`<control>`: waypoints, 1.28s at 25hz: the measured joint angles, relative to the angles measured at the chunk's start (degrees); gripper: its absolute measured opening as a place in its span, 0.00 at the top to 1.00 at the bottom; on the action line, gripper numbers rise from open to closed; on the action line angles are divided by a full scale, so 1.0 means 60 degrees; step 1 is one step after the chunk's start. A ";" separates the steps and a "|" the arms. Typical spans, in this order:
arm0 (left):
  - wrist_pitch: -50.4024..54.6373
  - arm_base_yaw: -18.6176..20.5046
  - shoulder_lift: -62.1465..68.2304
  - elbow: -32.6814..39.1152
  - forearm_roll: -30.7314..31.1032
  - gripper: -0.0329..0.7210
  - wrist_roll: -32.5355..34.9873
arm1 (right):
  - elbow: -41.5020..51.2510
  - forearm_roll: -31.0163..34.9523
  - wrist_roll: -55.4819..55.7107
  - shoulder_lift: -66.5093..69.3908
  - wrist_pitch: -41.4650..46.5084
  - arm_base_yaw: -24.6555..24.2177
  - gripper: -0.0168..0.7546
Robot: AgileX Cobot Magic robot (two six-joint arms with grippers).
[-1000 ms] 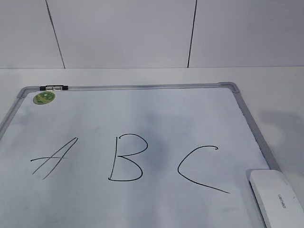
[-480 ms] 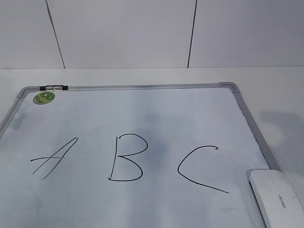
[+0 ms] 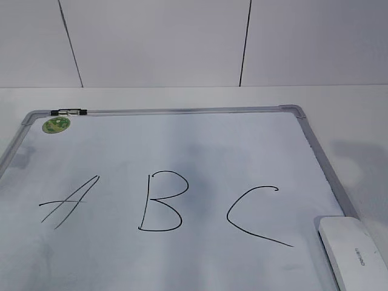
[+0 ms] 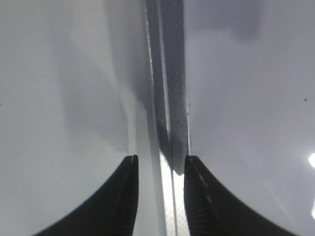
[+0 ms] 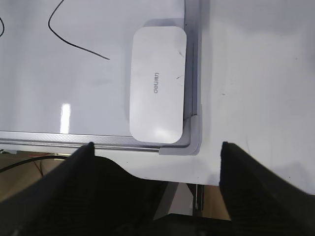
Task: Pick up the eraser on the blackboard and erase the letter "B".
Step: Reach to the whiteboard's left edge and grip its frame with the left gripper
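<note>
Ideally the right gripper (image 5: 156, 157), its jaws spread wide and empty, drops squarely over the eraser (image 5: 157, 83) at the blackboard (image 3: 182, 145) corner, clear of the frame.

We find the blackboard (image 3: 182, 145) lying flat on the table (image 3: 351, 109), with the letter "B" (image 3: 160, 202) between the "A" (image 3: 68, 202) on its left and the "C" (image 3: 254, 215) on its right. The eraser (image 3: 353, 253) lies on the board's near right corner, right of the "C". A marker (image 3: 68, 112) rests on the far frame at the left, a sticker (image 3: 56, 125) just before it.
</note>
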 joint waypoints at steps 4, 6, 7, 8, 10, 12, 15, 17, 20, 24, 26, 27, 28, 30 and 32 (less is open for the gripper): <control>-0.0036 0.0000 0.0087 0.0000 -0.0021 0.64 0.0006 | 0.0000 0.0000 0.0000 0.0000 0.0000 0.0000 0.22; -0.0073 0.0000 0.0102 -0.0020 -0.0021 0.64 0.0006 | 0.0000 0.0000 0.0000 0.0000 0.0000 0.0000 0.22; -0.0118 0.0000 0.0102 -0.0020 -0.0021 0.64 0.0006 | 0.0000 0.0000 0.0000 0.0000 0.0000 0.0000 0.22; -0.0136 0.0000 0.0102 -0.0039 -0.0021 0.64 0.0006 | 0.0000 0.0000 0.0014 0.0000 0.0000 0.0000 0.22; -0.0175 0.0000 0.0102 -0.0039 -0.0021 0.64 0.0023 | 0.0000 0.0000 0.0014 0.0019 0.0000 0.0000 0.22; -0.0198 0.0000 0.0102 -0.0039 -0.0038 0.64 0.0021 | 0.0000 0.0000 0.0020 0.0120 0.0000 0.0000 0.22; -0.0220 0.0000 0.0102 -0.0039 -0.0038 0.64 0.0021 | 0.0000 0.0000 0.0037 0.0255 0.0000 0.0000 0.22; -0.0220 0.0000 0.0102 -0.0039 -0.0038 0.64 0.0021 | 0.0000 0.0018 0.0037 0.0324 0.0000 0.0000 0.22; -0.0220 0.0000 0.0102 -0.0039 -0.0038 0.65 0.0021 | 0.0000 0.0018 0.0037 0.0329 0.0000 0.0000 0.22; -0.0220 0.0000 0.0102 -0.0039 -0.0038 0.73 0.0021 | 0.0000 0.0032 0.0037 0.0329 0.0000 0.0000 0.22; -0.0220 0.0000 0.0102 -0.0039 -0.0038 0.74 0.0021 | 0.0000 0.0032 0.0037 0.0329 0.0000 0.0000 0.22; -0.0220 0.0000 0.0102 -0.0039 -0.0038 0.74 0.0021 | 0.0000 0.0032 0.0037 0.0329 0.0000 0.0000 0.22; -0.0220 0.0000 0.0102 -0.0039 -0.0038 0.74 0.0021 | 0.0000 0.0032 0.0037 0.0329 0.0000 0.0000 0.22; -0.0220 0.0000 0.0102 -0.0039 -0.0038 0.74 0.0028 | 0.0000 0.0032 0.0037 0.0329 0.0000 0.0000 0.22; -0.0220 0.0000 0.0142 -0.0039 -0.0038 0.75 0.0028 | 0.0000 0.0032 0.0037 0.0329 0.0000 0.0000 0.22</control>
